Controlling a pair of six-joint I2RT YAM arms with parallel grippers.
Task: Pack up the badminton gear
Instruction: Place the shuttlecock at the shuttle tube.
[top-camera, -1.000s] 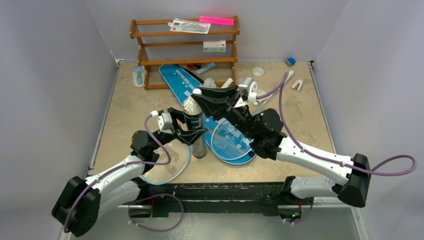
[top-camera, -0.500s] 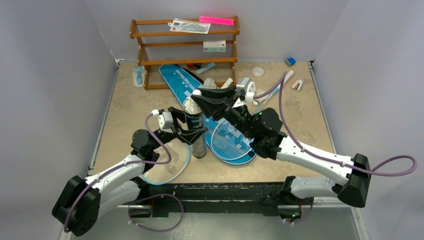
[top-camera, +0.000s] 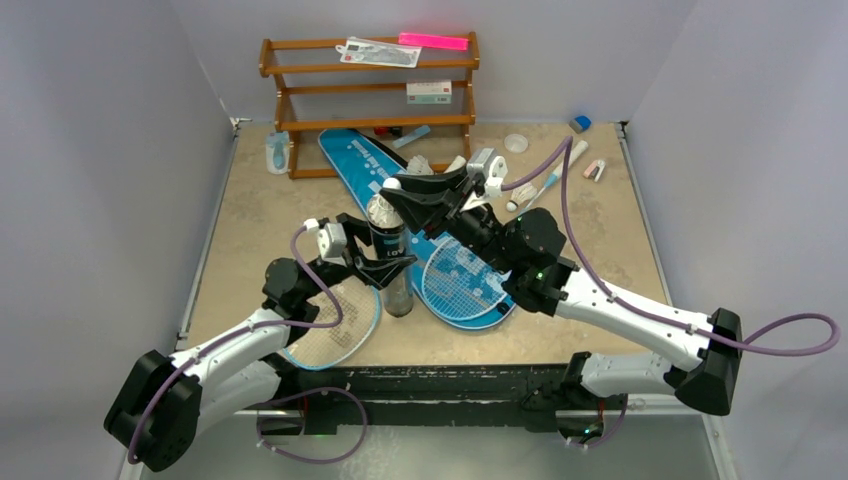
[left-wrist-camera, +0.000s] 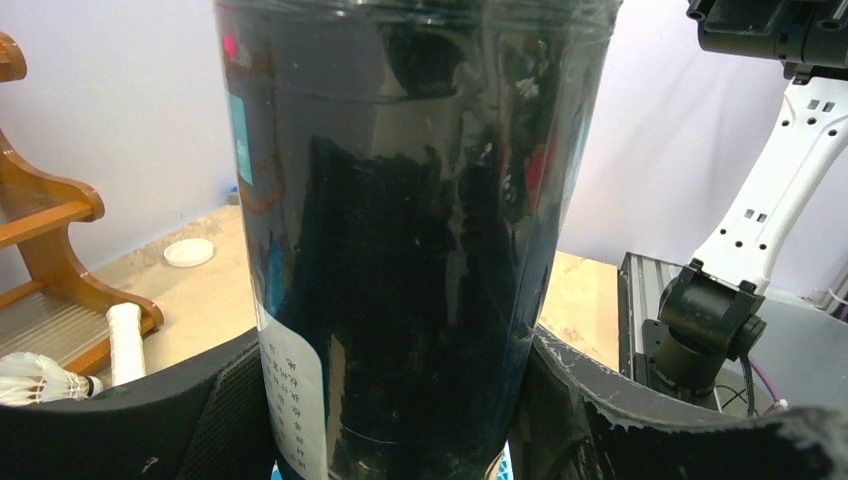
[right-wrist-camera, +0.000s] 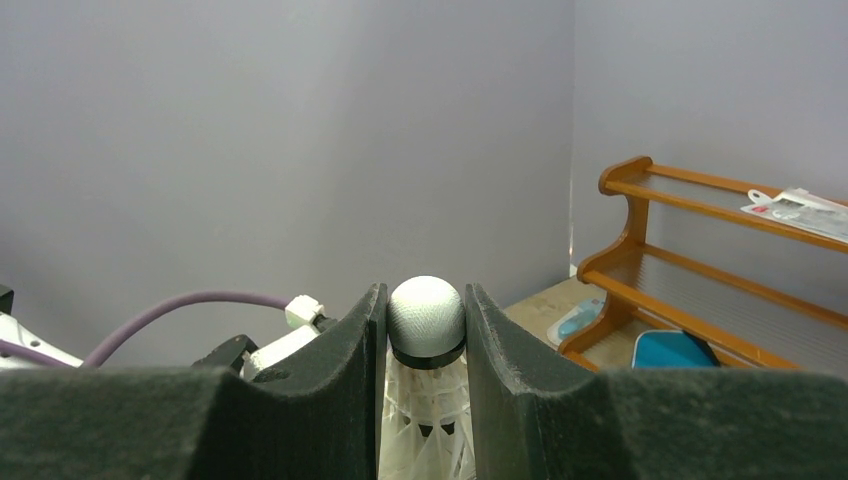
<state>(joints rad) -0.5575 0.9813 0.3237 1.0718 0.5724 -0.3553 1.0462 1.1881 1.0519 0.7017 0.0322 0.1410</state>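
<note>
Left wrist view: the left gripper (left-wrist-camera: 395, 405) has its two black fingers (left-wrist-camera: 230, 400) pressed on both sides of one black tube (left-wrist-camera: 410, 200), so it grips the tube, which stands upright. Right wrist view: the right gripper (right-wrist-camera: 425, 365) is closed on one white shuttlecock (right-wrist-camera: 426, 315). The pads (right-wrist-camera: 345, 360) clamp its round cork, and the feathers are lower between them.

From the top external view, the right gripper (top-camera: 400, 190) holds this shuttlecock (top-camera: 393, 184) close to the upper end of the black tube (top-camera: 390, 250), a little behind it. The left gripper (top-camera: 385, 264) holds the tube about at its middle.

Two light-blue rackets lie flat on the table (top-camera: 250, 210). The first racket (top-camera: 335, 335) has its head left of the tube and partly under the left arm. The second racket (top-camera: 465, 285) has its head right of the tube, resting on the blue bag (top-camera: 355, 158).

One loose shuttlecock (top-camera: 420, 164) lies by the bag near the rack; more I cannot count with certainty.

One brown three-tier rack (top-camera: 370, 95) stands at the back wall, and one small pale-blue bottle (top-camera: 277, 153) is just left of it.
</note>
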